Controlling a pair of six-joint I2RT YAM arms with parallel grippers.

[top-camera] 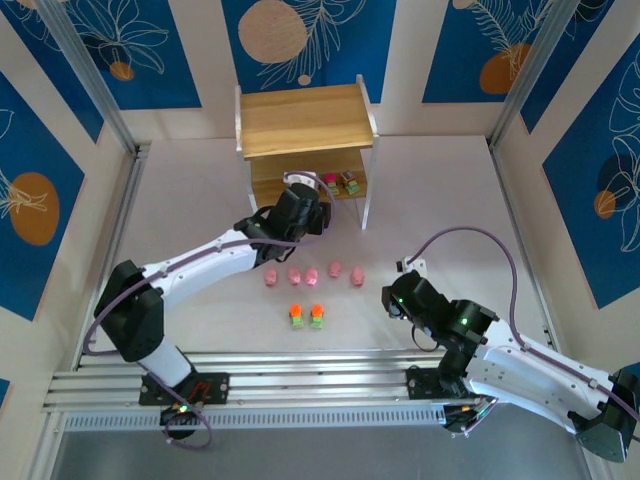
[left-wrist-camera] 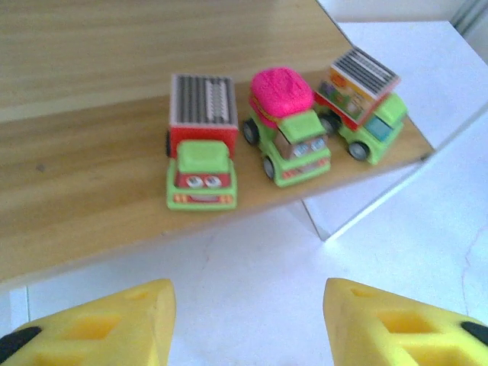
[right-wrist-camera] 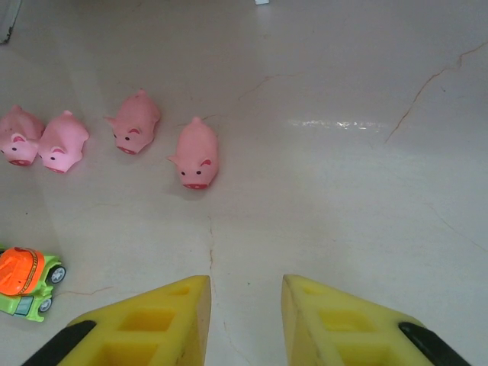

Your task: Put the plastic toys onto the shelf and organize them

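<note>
Looking at the top view first: shelf [top-camera: 305,120] stands at the far middle of the table [top-camera: 200,200]. Left gripper [top-camera: 305,188] is right at the shelf's front, level with the lower board; can't tell the jaw gap from up here. Toy trucks [top-camera: 350,183] sit on the right end of that lower board. Five pink pigs [top-camera: 312,272] lie in a row on the table, well in front of the shelf. Two orange-topped trucks [top-camera: 297,316] sit side by side, further out from the shelf than the pigs. Right gripper [top-camera: 388,297] is front-right of the shelf, well apart from it.

Left wrist view: left fingers [left-wrist-camera: 114,328] are spread wide, with nothing between them and nothing held. Three trucks are lined up on the shelf's lower board [left-wrist-camera: 84,191], noses toward its front edge: grey-topped red truck [left-wrist-camera: 201,164], magenta-topped truck [left-wrist-camera: 286,133], then box-backed truck [left-wrist-camera: 362,107], angled, at the board's right corner.

Right wrist view: right fingers [right-wrist-camera: 152,324] are parted by a narrow gap, gripping nothing. Four pigs and one orange-topped truck are on bare table here, not on the shelf.
</note>
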